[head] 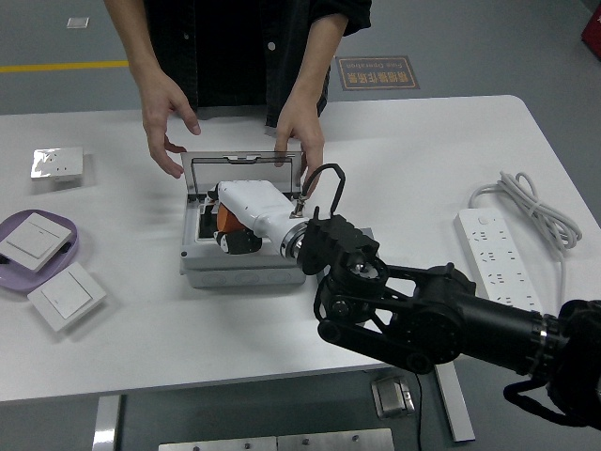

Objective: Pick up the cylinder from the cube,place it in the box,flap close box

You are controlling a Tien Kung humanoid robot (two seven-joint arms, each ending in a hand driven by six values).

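Note:
The grey box (197, 266) stands open at mid-table, its clear flap (246, 174) raised at the back. My right hand (235, 230) reaches in from the lower right and sits low in the box's opening, shut on the orange cylinder (225, 218). My black forearm (394, 301) covers the place where the grey cube stood, so the cube is hidden. A person at the far side has one hand (302, 136) on the flap's right edge and the other hand (169, 127) at its left corner. My left arm is out of view.
A white power strip (498, 258) with its coiled cable (531, 202) lies at the right. A purple plate (14, 277) with a wall switch on it, a loose switch (66, 296) and a wrapped switch (58, 163) lie at the left.

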